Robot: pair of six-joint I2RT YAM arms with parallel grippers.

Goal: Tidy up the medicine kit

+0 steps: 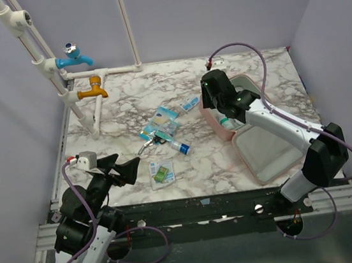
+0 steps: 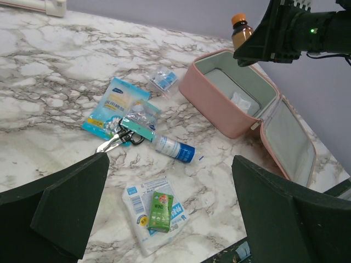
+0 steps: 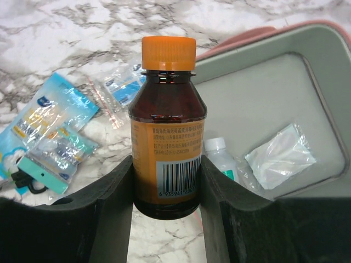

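1. We see the medicine kit (image 1: 268, 152) on the right side of the table (image 1: 126, 92). It lies open, with the shallow lid half flat towards the near edge and the deep half beyond it.
2. The kit is pink outside and pale grey-white inside. In the deep half lie a small white-capped bottle (image 3: 219, 156) and a clear plastic bag (image 3: 281, 156).
3. Our right end effector (image 3: 167, 186) is clenched on a brown bottle (image 3: 167, 126) with an orange cap. The bottle is gripped low on the body and stands upright, its barcode label facing the wrist camera.
4. The brown bottle hangs in the air by the rim of the deep half. We cannot tell whether it is fully over the compartment.
5. Our left end effector (image 1: 117, 167) is released, its fingers wide apart and holding nothing. It hovers over the near-left part of the table, well apart from the kit.
6. Loose items lie on the table left of the kit:
   - a blue-white sachet (image 2: 115, 104);
   - a small zip bag (image 2: 163, 80);
   - black-handled scissors (image 2: 112, 141);
   - a white and blue bottle (image 2: 174, 148) lying on its side;
   - a green box (image 2: 160, 209) resting on another sachet.
7. At the far left stand white pipes with a blue tap (image 1: 73, 56) and an orange tap (image 1: 93, 88).
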